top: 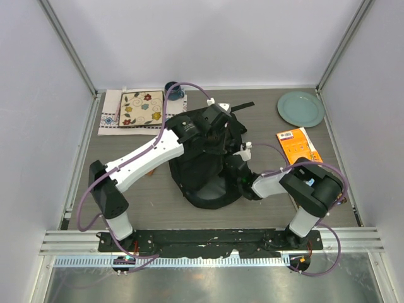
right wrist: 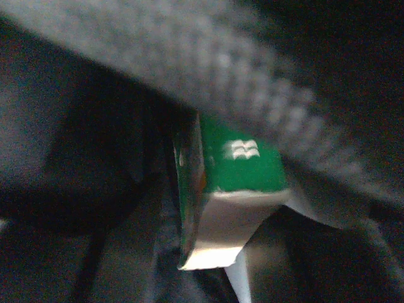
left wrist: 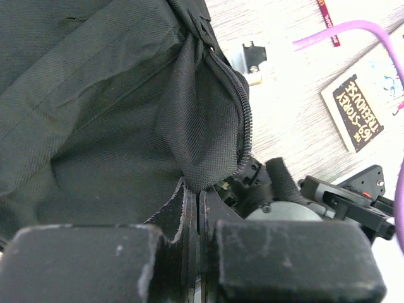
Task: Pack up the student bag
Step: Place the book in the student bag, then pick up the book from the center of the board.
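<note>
left hand (left wrist: 198,235): clenched on a fold of fabric at the zip edge of the student bag (top: 205,161), holding the mouth up.
right hand (top: 243,177): buried in that mouth, coming in from the right-edge side. Its fingers are opening, not gripping. Just ahead of it inside the bag: a green-covered book or box (right wrist: 237,167), tilted, with the zip band blurred across the top.
Bag sits mid-counter (top: 158,211), a bit toward the far edge.

Risks, my read:
- thin pinch slips, so the mouth drops onto the right hand
- green item's corner catches zip teeth or lining
- pulling the right hand out drags the soft bag along, since only that pinch anchors it

Count: 1 bag, 1 green item inside, 1 orange book (top: 297,146) near the right edge, 1 green plate (top: 300,108) in the far-right corner, 1 floral-patterned square (top: 142,108) on 1 cloth (top: 108,121) in the far-left corner, 1 blue cup (top: 173,91) beside them at the far edge.
</note>
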Controlling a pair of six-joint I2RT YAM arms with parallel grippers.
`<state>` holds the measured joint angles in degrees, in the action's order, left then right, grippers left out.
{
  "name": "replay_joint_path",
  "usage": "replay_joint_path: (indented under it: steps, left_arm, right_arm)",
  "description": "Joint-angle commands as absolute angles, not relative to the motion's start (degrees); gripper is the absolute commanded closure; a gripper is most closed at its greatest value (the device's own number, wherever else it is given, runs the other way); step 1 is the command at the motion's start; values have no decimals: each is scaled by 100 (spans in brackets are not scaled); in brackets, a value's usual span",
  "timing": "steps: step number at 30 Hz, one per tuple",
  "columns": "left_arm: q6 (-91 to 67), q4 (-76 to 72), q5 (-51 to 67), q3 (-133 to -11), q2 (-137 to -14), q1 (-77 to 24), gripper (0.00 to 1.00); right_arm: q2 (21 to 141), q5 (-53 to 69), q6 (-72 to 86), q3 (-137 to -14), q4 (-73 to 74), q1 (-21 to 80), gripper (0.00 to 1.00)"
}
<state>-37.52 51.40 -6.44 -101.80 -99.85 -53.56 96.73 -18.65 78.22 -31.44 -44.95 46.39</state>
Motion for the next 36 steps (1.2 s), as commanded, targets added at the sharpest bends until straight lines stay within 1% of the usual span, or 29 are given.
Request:
replay_joint_path:
  steps: [1,2,4,5,8,11,12,15,16,17,18,19,20,22,24,25,27,28,29,30,31,32,33,34,35,36]
  left_arm:
    - [-3823,4606,-633,-9915,-9413,-5212,100]
    - [-3815,4571,-642,-9853,-9370,-5151,100]
    - [-3841,4466,-642,-9625,-9308,-5089,100]
    - [-3850,4430,-650,-9546,-9264,-5028,100]
    - [-3885,4263,-633,-9282,-9229,-4949,100]
    - [-3920,4193,-624,-9141,-9272,-4896,100]
    - [-3911,4175,-650,-9062,-9281,-4896,100]
    - [-3955,4105,-659,-8965,-9316,-4860,100]
    - [-3955,4113,-650,-8947,-9316,-4852,100]
    - [-3946,4113,-642,-8939,-9308,-4860,100]
    - [-3929,4131,-633,-8886,-9290,-4852,99]
    - [-3911,4113,-615,-8834,-9273,-4860,86]
    - [-3842,4105,-607,-8711,-9246,-4852,71]
    - [-3788,3991,-388,-8596,-9115,-4852,40]
    - [-3762,3467,-185,-8377,-8974,-4887,24]
    - [-3770,3298,-37,-8332,-8834,-4939,1]
    - [-3814,2816,-18,-8358,-8754,-4992,0]
    - [-3823,2665,148,-8402,-8771,-5018,0]
    - [-3832,2541,236,-8550,-8832,-5027,0]
    - [-3841,2470,272,-8682,-8920,-5036,0]
    - [-3832,2505,299,-8858,-9025,-5045,0]
    - [-3806,2540,360,-9207,-9261,-5062,0]
    - [-3771,2627,369,-9368,-9368,-5080,0]
    - [-3753,2654,387,-9534,-9482,-5106,0]
    - [-3744,2663,465,-9780,-9666,-5115,0]
    - [-3735,2620,518,-9887,-9781,-5124,0]
  right_arm:
    - [9134,-1960,7770,-2727,-4599,4667,33]
    - [8766,-1943,7726,-2638,-4379,4667,16]
    - [8299,-1811,7464,-2470,-3554,4667,15]
    - [7836,-1767,7392,-2435,-2994,4676,15]
    - [7201,-1617,7138,-2347,-2069,4693,15]
    - [6286,-1608,7023,-2198,-1269,4728,14]
    - [5753,-1634,7005,-2102,-1100,4729,14]
    - [4916,-1915,7005,-2162,172,4746,14]
    - [4365,-2168,7022,-2206,602,4746,14]
    - [4037,-2388,7083,-2250,1477,4746,14]
    - [3730,-2582,7145,-2363,1920,4755,14]
    - [3152,-2819,7163,-2443,2360,4746,14]
    - [2894,-3396,7172,-2539,3139,4737,14]
    - [2350,-3978,7076,-2899,3698,4729,14]
    - [2329,-4595,6613,-3328,3998,4711,14]
    - [2434,-4762,6418,-3479,4016,4711,14]
    - [3161,-5289,5935,-4013,4051,4641,13]
    - [3460,-5456,5558,-4260,4147,4588,12]
    - [4159,-5589,5346,-4524,4288,4449,9]
    - [4418,-5503,5118,-4996,4298,4238,8]
    - [4673,-5171,4506,-5201,4254,3436,7]
    - [4841,-4698,4169,-5334,3819,2906,7]
    - [5104,-3554,3888,-5439,3606,2361,7]
    - [5211,-3090,3763,-5458,3447,1129,7]
    - [5308,-2606,3614,-5449,3141,568,7]
    - [5596,-1584,3543,-5493,3033,-107,7]
